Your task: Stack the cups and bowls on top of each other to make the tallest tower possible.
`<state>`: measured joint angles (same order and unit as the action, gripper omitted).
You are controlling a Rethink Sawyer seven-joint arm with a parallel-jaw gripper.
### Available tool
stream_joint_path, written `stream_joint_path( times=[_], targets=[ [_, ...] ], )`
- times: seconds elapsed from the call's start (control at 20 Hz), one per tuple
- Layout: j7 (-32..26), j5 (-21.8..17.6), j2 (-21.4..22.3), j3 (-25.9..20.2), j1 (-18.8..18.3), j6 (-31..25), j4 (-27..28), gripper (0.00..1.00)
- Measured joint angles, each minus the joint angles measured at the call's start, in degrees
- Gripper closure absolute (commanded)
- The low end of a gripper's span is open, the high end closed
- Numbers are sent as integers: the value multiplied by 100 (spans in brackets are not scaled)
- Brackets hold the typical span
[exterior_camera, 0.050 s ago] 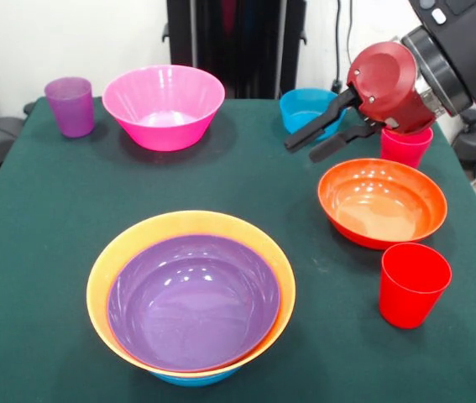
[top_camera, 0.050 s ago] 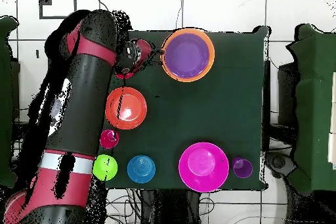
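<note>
Front view: fingers hover parted, seemingly beside blue bowl.

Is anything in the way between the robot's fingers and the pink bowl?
No. The gripper hangs open in front of the small blue bowl, and only bare green table lies between it and the pink bowl. The purple cup stands on the bowl's other side.

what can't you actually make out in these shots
- Bottom blue bowl: front view, only a sliver shows under the orange bowl.
- Far red cup: front view, its rim is hidden behind the gripper.
- Green bowl: overhead view, the arm overlaps its edge; it does not show in the front view.
</note>
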<state>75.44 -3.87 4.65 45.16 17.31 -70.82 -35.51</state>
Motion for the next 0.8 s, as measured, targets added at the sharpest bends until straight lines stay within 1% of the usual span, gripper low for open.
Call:
stream_joint_path(
  times=[0.5, 0.8],
  targets=[
    [0, -1, 15, -1, -23, -4, 45, 0],
    [0, -1, 24, -38, -104, -4, 88, 0]
  ],
)
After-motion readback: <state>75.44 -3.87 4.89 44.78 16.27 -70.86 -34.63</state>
